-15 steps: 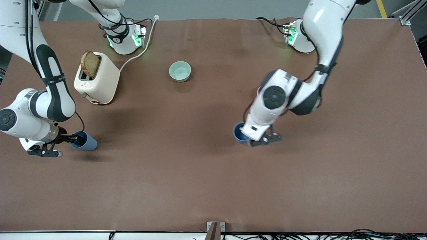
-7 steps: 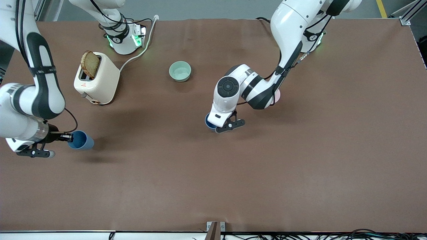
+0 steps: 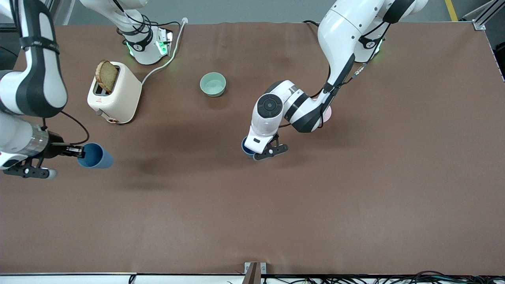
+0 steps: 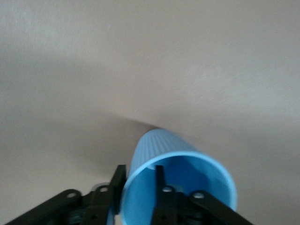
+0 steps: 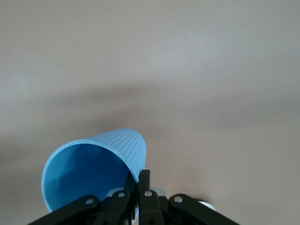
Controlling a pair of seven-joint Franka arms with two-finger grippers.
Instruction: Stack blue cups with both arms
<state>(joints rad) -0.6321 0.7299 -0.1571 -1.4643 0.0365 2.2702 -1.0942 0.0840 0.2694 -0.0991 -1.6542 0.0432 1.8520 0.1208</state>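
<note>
Each gripper is at the rim of one blue cup, one finger inside and one outside. My left gripper (image 3: 257, 149) is opening on a blue cup (image 3: 245, 146) over the middle of the table, and the arm hides most of the cup. In the left wrist view the ribbed cup (image 4: 159, 150) sits in the left gripper (image 4: 138, 187). My right gripper (image 3: 77, 151) is shut on the other blue cup (image 3: 96, 156), tilted and lifted over the right arm's end of the table. The right wrist view shows this cup (image 5: 93, 164) pinched by the right gripper (image 5: 140, 183).
A cream toaster (image 3: 118, 96) with a bread slice (image 3: 106, 75) stands near the right arm's base, its cable running to the table's edge. A pale green bowl (image 3: 213, 84) sits mid-table toward the bases. A pink bowl (image 3: 328, 114) peeks out under the left arm.
The left arm has carried its cup from nearer its own end toward the table's middle and is still moving. The right arm has lifted its cup and drawn it toward its end.
</note>
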